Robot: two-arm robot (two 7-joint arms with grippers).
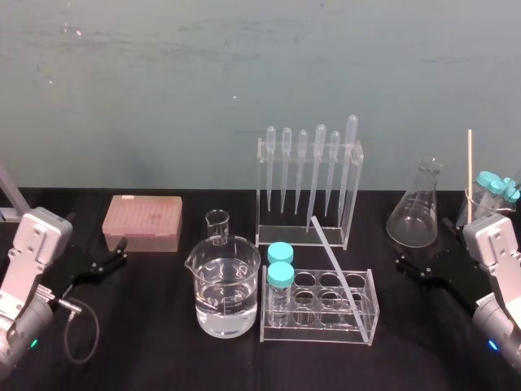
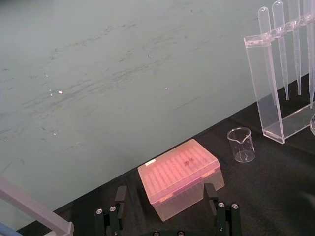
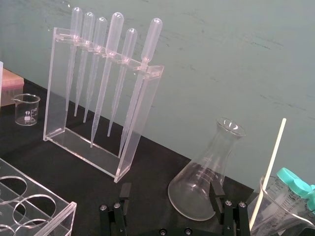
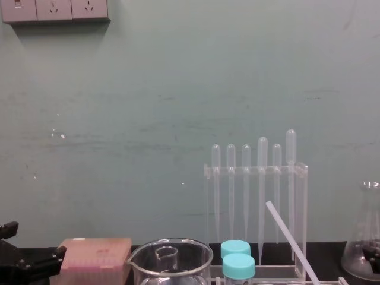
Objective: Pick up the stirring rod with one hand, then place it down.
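Whitish stirring rod (image 1: 338,265): slants across tube rack (image 1: 326,335).
Right end effector (image 3: 170,189): wide, nearer, right of rack.
Left end effector (image 2: 165,189): wide, farther.

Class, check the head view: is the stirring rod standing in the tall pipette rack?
No, the stirring rod leans slanted across the test tube rack, in front of the pipette rack.
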